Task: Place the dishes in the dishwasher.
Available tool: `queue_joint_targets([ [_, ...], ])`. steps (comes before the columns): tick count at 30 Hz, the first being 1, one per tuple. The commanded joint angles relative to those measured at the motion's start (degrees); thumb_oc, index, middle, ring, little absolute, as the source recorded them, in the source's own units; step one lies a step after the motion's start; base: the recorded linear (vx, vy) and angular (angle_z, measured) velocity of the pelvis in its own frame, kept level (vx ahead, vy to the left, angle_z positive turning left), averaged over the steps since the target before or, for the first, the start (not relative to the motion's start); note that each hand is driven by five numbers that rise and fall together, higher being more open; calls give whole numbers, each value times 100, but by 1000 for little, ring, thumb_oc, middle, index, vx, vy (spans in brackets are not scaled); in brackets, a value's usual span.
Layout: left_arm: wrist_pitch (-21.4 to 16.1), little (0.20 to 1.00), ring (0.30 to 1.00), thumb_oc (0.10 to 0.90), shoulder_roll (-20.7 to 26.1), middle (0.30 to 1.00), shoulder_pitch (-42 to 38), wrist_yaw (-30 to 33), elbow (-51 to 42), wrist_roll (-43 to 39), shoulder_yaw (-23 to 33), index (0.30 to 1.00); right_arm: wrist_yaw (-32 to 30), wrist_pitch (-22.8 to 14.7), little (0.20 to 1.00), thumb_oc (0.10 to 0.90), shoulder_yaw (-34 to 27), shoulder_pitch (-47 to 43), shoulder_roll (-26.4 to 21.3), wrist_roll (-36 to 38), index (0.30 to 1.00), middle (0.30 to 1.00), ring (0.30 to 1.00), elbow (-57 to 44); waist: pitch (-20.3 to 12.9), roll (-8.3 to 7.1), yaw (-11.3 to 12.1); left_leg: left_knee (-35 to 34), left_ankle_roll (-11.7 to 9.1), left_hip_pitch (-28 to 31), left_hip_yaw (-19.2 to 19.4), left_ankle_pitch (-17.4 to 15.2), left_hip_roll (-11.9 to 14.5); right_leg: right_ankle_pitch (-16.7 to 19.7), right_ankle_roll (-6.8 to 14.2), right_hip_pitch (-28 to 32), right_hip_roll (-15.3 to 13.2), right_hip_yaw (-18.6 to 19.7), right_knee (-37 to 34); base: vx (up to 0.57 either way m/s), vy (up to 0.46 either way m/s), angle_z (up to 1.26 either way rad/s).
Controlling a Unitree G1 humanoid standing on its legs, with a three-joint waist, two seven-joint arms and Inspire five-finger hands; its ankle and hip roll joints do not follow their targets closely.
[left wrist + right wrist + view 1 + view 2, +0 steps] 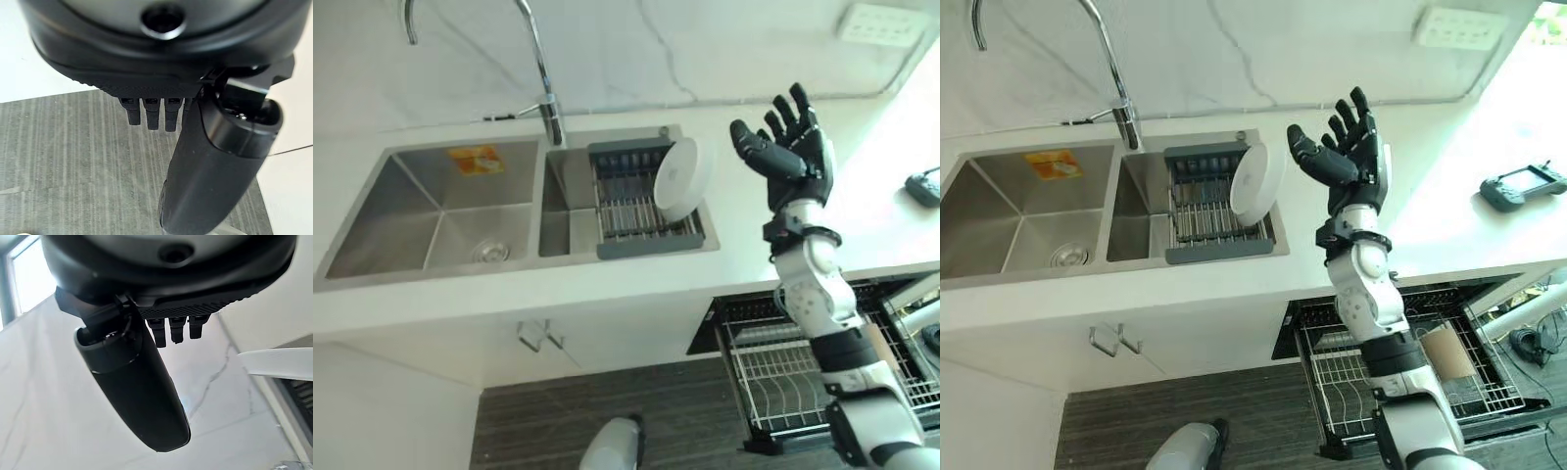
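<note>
Your right hand is raised with fingers spread, gripping nothing, just right of the plate, which is leaning on edge in the sink rack; bumping its rim risks toppling it, I'm thinking

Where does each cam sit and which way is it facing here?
Left eye view: head camera, looking down at the sink, white plate in the drying rack and raised right hand.
Right eye view: same scene, slightly offset; both share plate, dishwasher rack.
Left wrist view: along the left hand, toward floor.
Right wrist view: along the right hand, toward marble wall, plate edge.
</note>
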Motion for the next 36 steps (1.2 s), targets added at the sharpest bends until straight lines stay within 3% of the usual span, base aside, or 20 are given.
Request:
queue_joint_targets([
  [1,28,900,900,800,368,900,50,-18,67,110,-204,900,204,-366,900,800,-313,-822,-329,197,900,900,900,-129,-8,0,93,-566,-72,376,-116,-488,150,-147,230,32,-72,204,-225,78,0,10],
  [8,-67,900,900,800,373,900,52,-148,30,413,-332,900,217,-236,900,800,-338,-1093,-523,-187,900,900,900,187,122,110,181,-566,-95,293,-256,-389,87,-193,207,79,-94,157,-225,43,14,6],
  [16,-8,900,900,800,388,900,115,-169,-41,320,-466,900,349,-139,900,800,-200,-1220,-437,-291,900,900,900,425,166,229,260,-566,-137,264,-346,-302,66,-227,193,185,-147,50,-225,26,23,11],
  [36,-25,900,900,800,486,900,148,-285,-248,306,-513,900,329,-49,900,800,-251,-1412,-431,181,900,900,900,860,331,338,362,-566,-166,138,-367,-180,58,-188,239,244,-239,-116,-225,-9,22,7],
])
